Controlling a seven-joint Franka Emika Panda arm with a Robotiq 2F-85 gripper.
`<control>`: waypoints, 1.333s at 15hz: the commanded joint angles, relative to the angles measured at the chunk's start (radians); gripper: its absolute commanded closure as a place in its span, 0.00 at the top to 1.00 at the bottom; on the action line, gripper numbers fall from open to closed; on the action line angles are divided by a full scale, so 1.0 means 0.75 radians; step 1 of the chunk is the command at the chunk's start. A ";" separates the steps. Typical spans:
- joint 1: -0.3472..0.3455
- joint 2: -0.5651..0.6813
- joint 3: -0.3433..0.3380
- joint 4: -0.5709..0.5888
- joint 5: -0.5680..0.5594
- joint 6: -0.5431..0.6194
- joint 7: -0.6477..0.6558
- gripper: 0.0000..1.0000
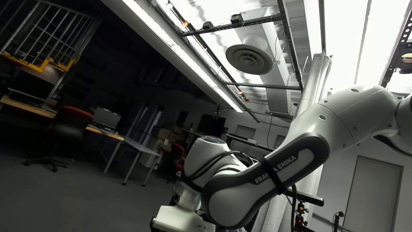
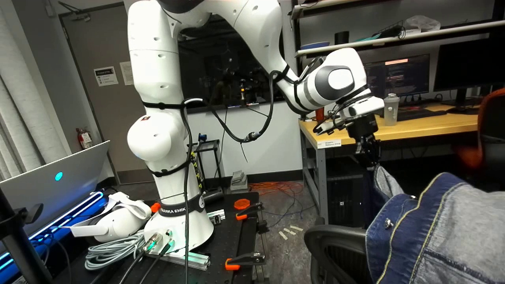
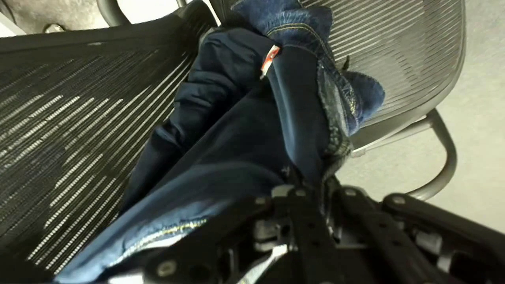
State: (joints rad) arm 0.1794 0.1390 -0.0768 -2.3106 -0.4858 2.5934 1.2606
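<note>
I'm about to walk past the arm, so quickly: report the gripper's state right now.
The gripper: closed, holding part of the blue denim garment.

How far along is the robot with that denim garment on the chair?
Done: the gripper looks shut on the denim garment. In hand: a bit of it, between the jaws. Left: probably lifting or arranging it, since most of it lies on the chair.
</note>
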 commanded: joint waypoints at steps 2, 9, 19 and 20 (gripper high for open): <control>0.026 -0.093 0.076 -0.107 -0.204 0.122 0.082 0.03; 0.054 -0.079 0.092 -0.103 -0.425 0.163 0.134 0.03; 0.125 -0.090 0.311 -0.123 -0.237 0.176 -0.091 0.03; 0.133 -0.086 0.338 -0.113 -0.206 0.166 -0.110 0.03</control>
State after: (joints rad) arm 0.2565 0.1078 0.1305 -2.3944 -0.7165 2.7150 1.2507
